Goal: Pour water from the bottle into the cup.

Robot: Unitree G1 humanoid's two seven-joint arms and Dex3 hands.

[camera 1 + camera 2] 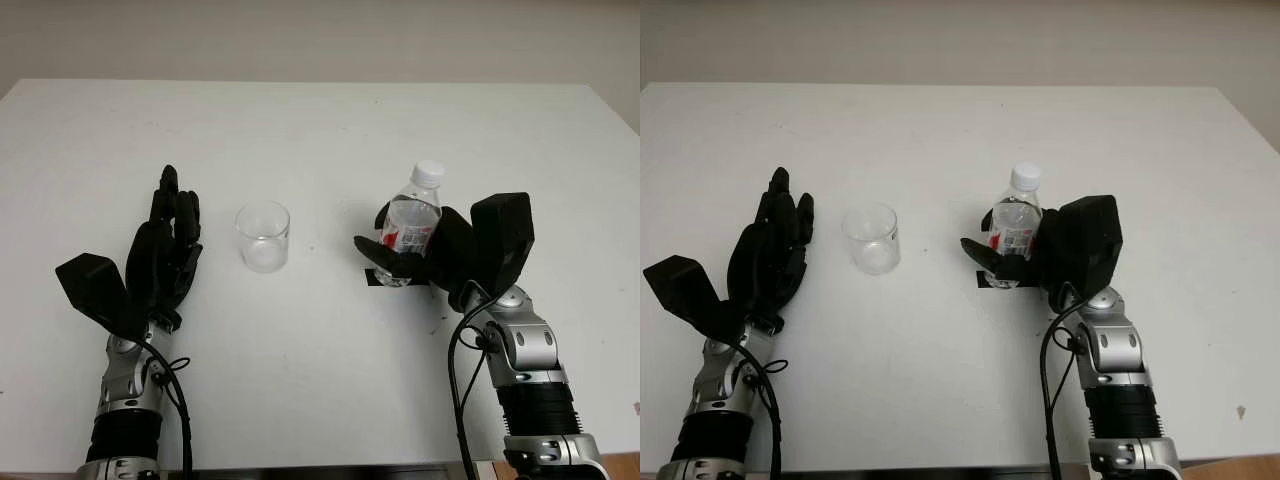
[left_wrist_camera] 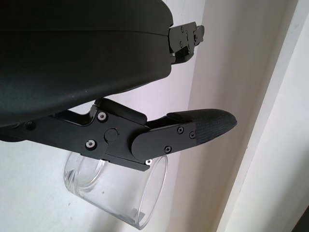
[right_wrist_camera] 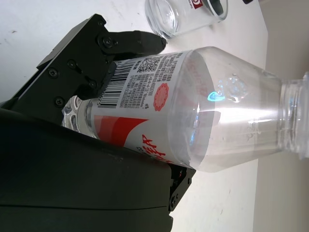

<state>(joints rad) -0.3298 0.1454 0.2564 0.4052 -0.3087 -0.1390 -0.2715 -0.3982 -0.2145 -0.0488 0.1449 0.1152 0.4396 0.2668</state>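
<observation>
Right hand [image 1: 420, 255] fingers [image 3: 82, 53] wrapped round upright bottle [image 1: 412, 222] — left hand [image 1: 165, 245] open beside cup [image 1: 263, 236].

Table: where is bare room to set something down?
The table is bare beyond the cup and bottle, and nearer between both arms. Crowded: left hand open beside the cup; right hand gripping the bottle.

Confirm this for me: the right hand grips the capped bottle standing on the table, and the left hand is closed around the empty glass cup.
One detail is wrong. The left hand is open beside the cup, not closed around it; the left eye view shows bare table between them. The rest holds: the right hand grips the capped bottle, which stands upright, and the cup is empty.
</observation>
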